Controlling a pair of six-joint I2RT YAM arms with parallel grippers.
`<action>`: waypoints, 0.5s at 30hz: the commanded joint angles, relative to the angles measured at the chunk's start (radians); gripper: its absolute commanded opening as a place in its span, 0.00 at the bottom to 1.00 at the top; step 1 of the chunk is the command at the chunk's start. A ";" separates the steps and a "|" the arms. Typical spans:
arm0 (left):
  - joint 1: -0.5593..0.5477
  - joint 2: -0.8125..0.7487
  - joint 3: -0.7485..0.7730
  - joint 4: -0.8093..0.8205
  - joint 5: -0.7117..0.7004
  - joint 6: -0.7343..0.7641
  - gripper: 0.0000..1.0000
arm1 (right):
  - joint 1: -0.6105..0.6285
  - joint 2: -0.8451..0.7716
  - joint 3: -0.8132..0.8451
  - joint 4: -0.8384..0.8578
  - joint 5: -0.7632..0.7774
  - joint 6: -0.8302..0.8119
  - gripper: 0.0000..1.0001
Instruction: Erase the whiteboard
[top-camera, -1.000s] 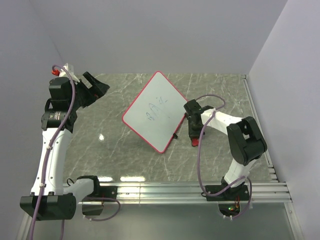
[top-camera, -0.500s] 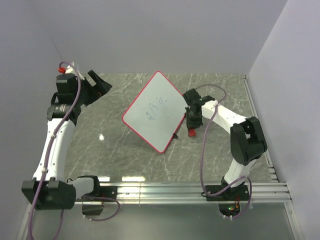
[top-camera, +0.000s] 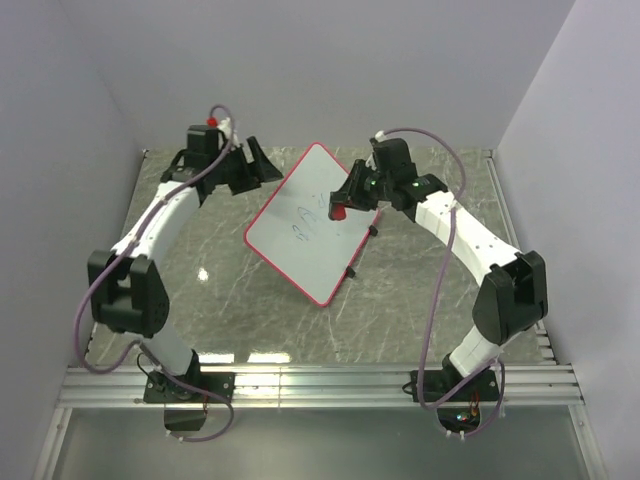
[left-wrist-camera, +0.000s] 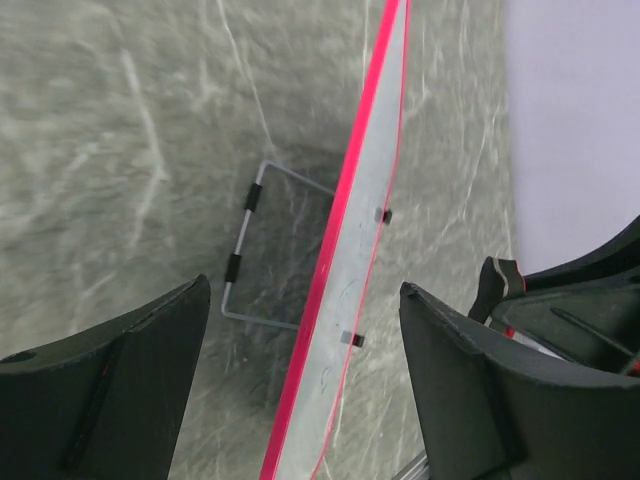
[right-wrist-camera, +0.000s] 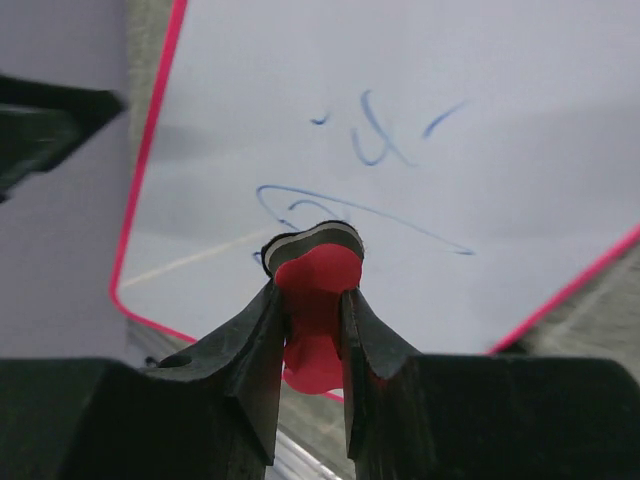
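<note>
The whiteboard (top-camera: 300, 250) leans tilted on a wire stand (left-wrist-camera: 243, 248), red-framed, with blue scribbles (top-camera: 308, 222) on its face. My right gripper (top-camera: 345, 203) is shut on a small red eraser (top-camera: 339, 212) and holds it in front of the board's upper part. In the right wrist view the eraser (right-wrist-camera: 316, 270) points its dark felt edge at the whiteboard (right-wrist-camera: 480, 90), just below the scribbles (right-wrist-camera: 375, 145). My left gripper (top-camera: 262, 160) stands open behind the board's top left edge. From the left wrist the whiteboard (left-wrist-camera: 355, 270) is seen edge-on between the open fingers (left-wrist-camera: 120, 380), touching neither.
The board stands on a grey marbled table (top-camera: 220, 290). White walls close in the back and both sides. A metal rail (top-camera: 330, 385) carrying both arm bases runs along the near edge.
The right gripper has risen from the table right of the board, carrying the eraser to the board's face. The left arm has swung from the far left to the board's top left edge.
</note>
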 joint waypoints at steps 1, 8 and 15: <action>-0.056 0.067 0.080 0.016 0.054 0.044 0.82 | 0.023 0.021 -0.043 0.223 -0.138 0.114 0.00; -0.087 0.145 0.114 0.001 0.074 0.062 0.69 | 0.026 0.102 0.010 0.271 -0.135 0.142 0.00; -0.088 0.174 0.159 -0.038 0.098 0.102 0.41 | 0.033 0.150 0.085 0.289 -0.135 0.179 0.00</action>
